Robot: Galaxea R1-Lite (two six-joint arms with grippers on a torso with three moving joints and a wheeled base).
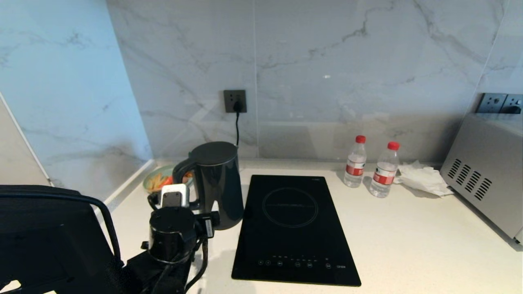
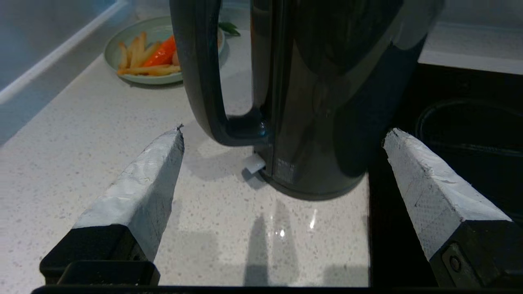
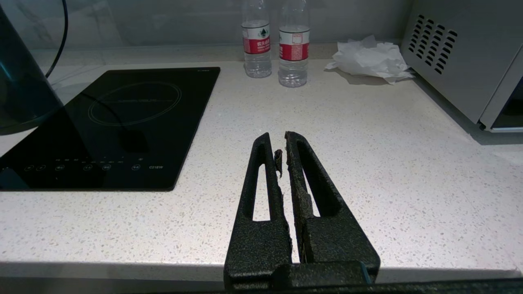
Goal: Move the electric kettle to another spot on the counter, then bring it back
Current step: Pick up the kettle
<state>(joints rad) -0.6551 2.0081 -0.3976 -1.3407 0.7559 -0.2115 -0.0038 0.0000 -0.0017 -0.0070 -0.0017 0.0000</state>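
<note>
The electric kettle (image 1: 218,183) stands upright on the counter (image 1: 408,245), left of centre in the head view, touching the left edge of the black induction hob (image 1: 294,228). Its loop handle faces left, toward a green plate (image 1: 152,181) of food near the wall corner. The left gripper (image 2: 282,134) sits at the lower left of the head view, just in front of the kettle; in the left wrist view its 2 white-padded fingers (image 2: 143,179) are spread wide and hold nothing, with the kettle's base and handle between and beyond them. The right gripper (image 3: 282,143) hangs over the counter's front edge, lower centre of its wrist view, its jaws closed together and empty. 2 water bottles (image 1: 369,167) and a crumpled tissue (image 1: 423,177) stand at the right.
</note>
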